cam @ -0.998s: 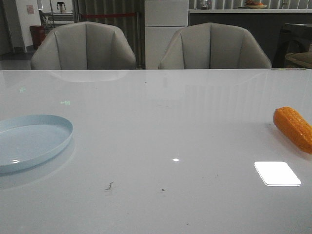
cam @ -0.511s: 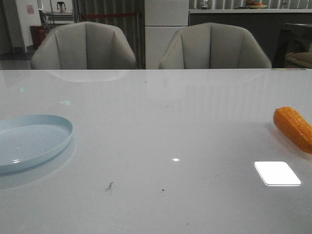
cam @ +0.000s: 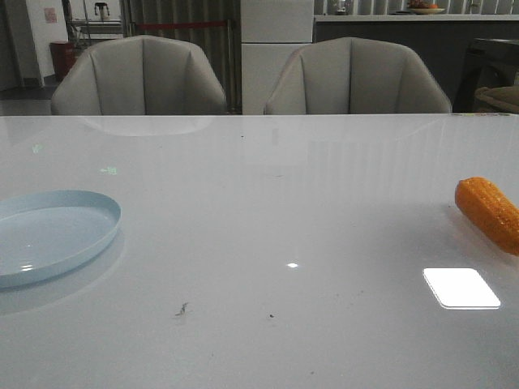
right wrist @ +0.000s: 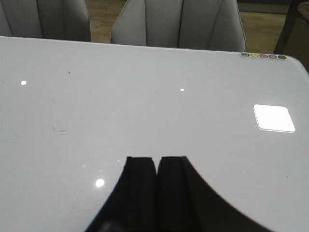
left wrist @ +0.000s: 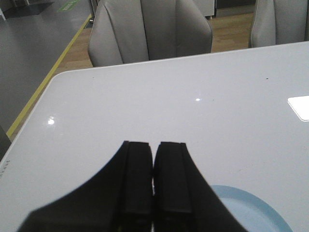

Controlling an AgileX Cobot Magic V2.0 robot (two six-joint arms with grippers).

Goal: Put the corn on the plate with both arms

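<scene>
Nothing on the table has shifted over the last second: the corn lies at the table's right edge, the plate on the left. Both grippers, left and right, are clenched empty, but both arms are already moving.

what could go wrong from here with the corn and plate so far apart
The corn lies at the table's far right edge, partly cut off in the front view, so a nudge may roll it off. The plate sits on the left, so a handover across the table risks a drop. Both claws, left and right, are shut.
</scene>
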